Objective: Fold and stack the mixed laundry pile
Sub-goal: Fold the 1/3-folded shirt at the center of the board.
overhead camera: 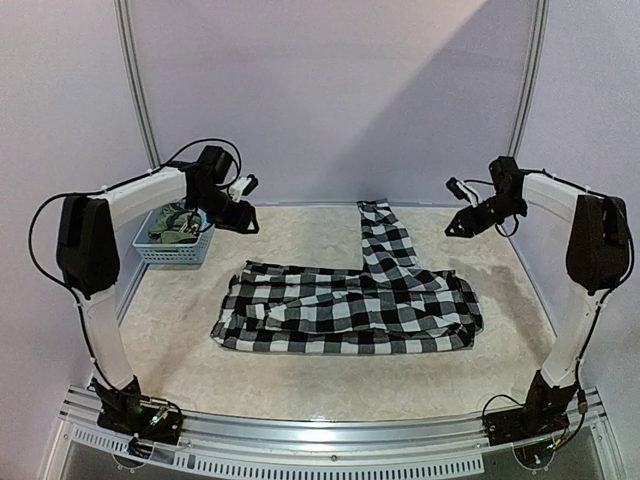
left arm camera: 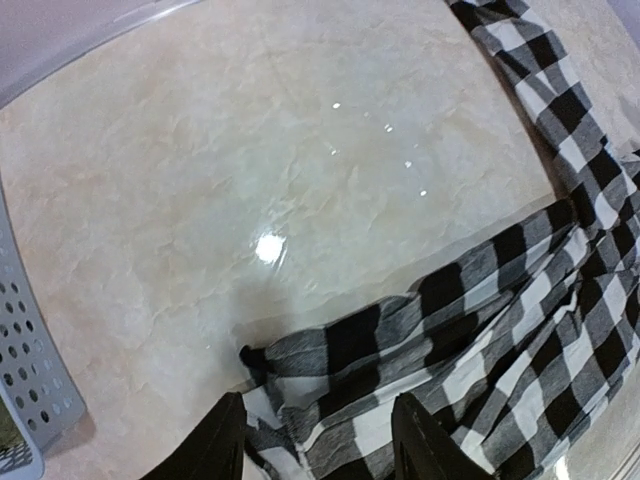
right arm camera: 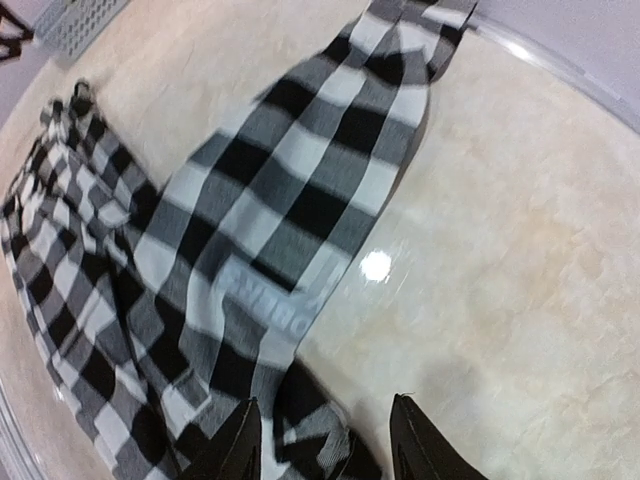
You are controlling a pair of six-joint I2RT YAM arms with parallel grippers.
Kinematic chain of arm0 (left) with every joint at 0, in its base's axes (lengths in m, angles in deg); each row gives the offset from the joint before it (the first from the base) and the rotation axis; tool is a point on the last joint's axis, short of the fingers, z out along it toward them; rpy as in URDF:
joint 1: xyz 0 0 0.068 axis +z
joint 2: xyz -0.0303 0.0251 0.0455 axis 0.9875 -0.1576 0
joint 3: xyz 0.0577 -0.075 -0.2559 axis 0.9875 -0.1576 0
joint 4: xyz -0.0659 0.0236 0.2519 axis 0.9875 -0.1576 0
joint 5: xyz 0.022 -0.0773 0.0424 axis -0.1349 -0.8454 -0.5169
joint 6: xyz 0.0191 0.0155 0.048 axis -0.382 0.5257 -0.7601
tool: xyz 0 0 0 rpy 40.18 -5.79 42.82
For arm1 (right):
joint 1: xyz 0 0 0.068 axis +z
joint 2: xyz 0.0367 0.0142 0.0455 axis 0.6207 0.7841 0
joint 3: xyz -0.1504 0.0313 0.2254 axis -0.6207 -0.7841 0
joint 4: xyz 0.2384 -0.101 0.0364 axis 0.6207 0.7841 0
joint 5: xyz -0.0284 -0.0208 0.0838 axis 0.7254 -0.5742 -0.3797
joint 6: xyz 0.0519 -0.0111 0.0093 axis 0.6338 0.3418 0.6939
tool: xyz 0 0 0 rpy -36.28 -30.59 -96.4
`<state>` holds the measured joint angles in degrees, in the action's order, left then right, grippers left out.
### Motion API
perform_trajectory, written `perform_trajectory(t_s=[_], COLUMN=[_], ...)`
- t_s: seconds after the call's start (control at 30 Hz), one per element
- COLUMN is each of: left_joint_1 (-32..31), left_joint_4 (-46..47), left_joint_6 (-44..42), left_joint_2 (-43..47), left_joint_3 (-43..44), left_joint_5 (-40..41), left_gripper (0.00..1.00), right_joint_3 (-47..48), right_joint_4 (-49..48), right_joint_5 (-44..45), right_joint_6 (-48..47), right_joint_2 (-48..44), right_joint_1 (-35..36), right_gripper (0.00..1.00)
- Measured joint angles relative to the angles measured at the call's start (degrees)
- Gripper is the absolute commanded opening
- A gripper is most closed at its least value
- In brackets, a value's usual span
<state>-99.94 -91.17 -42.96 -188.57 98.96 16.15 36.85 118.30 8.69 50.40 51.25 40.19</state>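
The black-and-white checked shirt (overhead camera: 350, 300) lies spread across the middle of the table, one long part reaching toward the back wall (overhead camera: 378, 235). An olive-green garment (overhead camera: 170, 230) is bunched inside the basket at the left. My left gripper (overhead camera: 248, 222) hangs above the shirt's left end, apart from it. In the left wrist view the left gripper (left arm camera: 320, 440) is open, and the checked cloth (left arm camera: 480, 320) lies below it, not pinched. My right gripper (overhead camera: 455, 228) hovers at the right, also open (right arm camera: 325, 440), over the shirt's folded edge (right arm camera: 290, 230).
A light blue lattice basket (overhead camera: 148, 250) stands at the table's left edge, next to the left arm; it also shows in the wrist views (left arm camera: 25, 380) (right arm camera: 80, 20). Flat walls close the back and sides. Bare marble-look table (overhead camera: 300, 225) lies behind the shirt.
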Motion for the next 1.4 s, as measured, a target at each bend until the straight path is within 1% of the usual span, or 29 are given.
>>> perform_trajectory(t_s=[0.07,0.2,0.37,0.43,0.47,0.57,0.63,0.8,0.97,1.17,1.3,1.4], left_joint_1=[-1.6,-4.33,-5.27,-5.25,-5.25,-5.25,-5.25,-5.27,-5.29,-5.33,-5.35,-5.35], left_joint_4=[1.09,2.73,5.2,5.14,5.01,4.57,4.02,3.26,2.54,0.85,-2.32,-4.02], left_joint_6=[1.07,3.74,6.84,7.61,7.76,7.87,7.85,7.87,8.28,8.04,7.13,6.25], left_joint_2=[-0.52,-3.69,-9.62,-12.44,-13.64,-15.58,-15.69,-15.08,-12.55,-11.41,-12.26,-14.58], left_joint_3=[1.22,1.88,2.51,4.26,5.27,7.17,7.5,6.32,2.38,2.78,6.91,12.0], left_joint_5=[-0.13,-0.37,-1.27,-1.6,-1.84,-2.95,-3.76,-5.29,-6.54,-6.27,-6.05,-6.19], left_gripper=[0.51,0.52,0.52,0.52,0.52,0.51,0.51,0.51,0.51,0.51,0.51,0.51], right_joint_3=[5.55,17.64,27.19,29.86,31.78,36.63,38.42,43.71,46.1,46.53,46.53,46.53], right_joint_4=[-1.49,-3.58,-3.21,-1.88,-0.87,-0.22,-0.44,-1.7,-5.44,-11.56,-16.59,-20.28], right_joint_5=[-0.59,-1.6,-1.9,-2.01,-2.16,-3.45,-3.63,-4.72,-8.63,-14.12,-17.88,-20.26], right_joint_6=[3.37,11.41,18.16,20.11,21.0,23.65,25.99,30.8,35.43,42.42,46.69,49.99], right_joint_2=[3.48,14.95,27.74,31.74,33.7,37.27,37.83,40.79,44.5,47.01,48.87,50.29], right_joint_1=[0.0,0.04,0.85,1.38,1.64,2.25,2.64,3.39,4.02,4.46,5.05,5.62], right_gripper=[0.49,0.54,0.62,0.64,0.67,0.74,0.76,0.75,0.67,0.46,0.27,0.08])
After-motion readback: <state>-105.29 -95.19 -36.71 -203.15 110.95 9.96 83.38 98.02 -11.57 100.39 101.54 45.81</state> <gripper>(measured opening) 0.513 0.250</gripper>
